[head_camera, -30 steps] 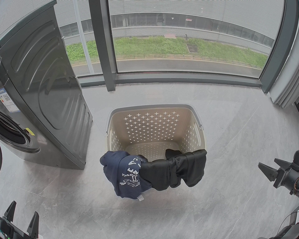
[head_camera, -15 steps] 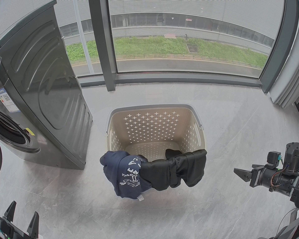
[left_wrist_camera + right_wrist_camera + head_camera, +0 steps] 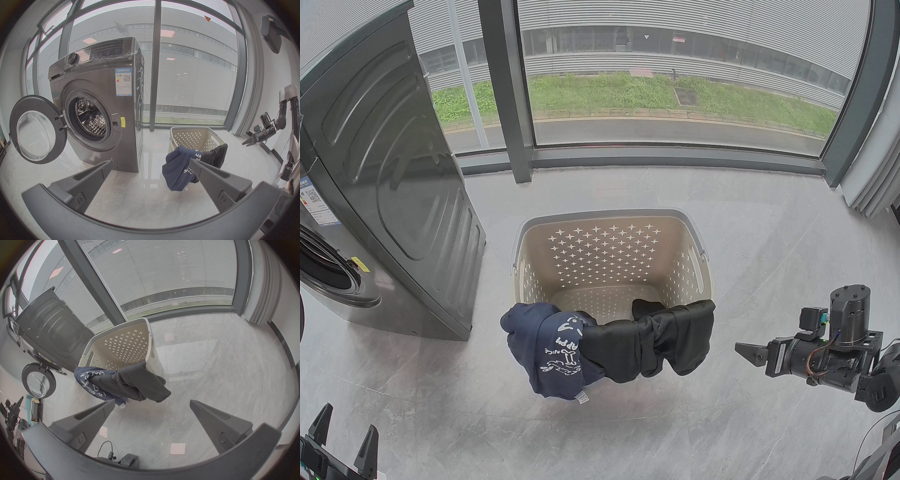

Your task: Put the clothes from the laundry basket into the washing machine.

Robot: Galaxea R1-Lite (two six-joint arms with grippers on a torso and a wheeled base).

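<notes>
The right gripper (image 3: 751, 352) has swung in toward the basket (image 3: 606, 250) since a second ago, fingers apart and empty; the black garment (image 3: 650, 344) over the near rim hangs just ahead of them, the navy shirt (image 3: 547, 350) beyond it; the left gripper (image 3: 348, 425) has kept still, fingers apart, the open washer (image 3: 125, 125) well ahead of them.
</notes>
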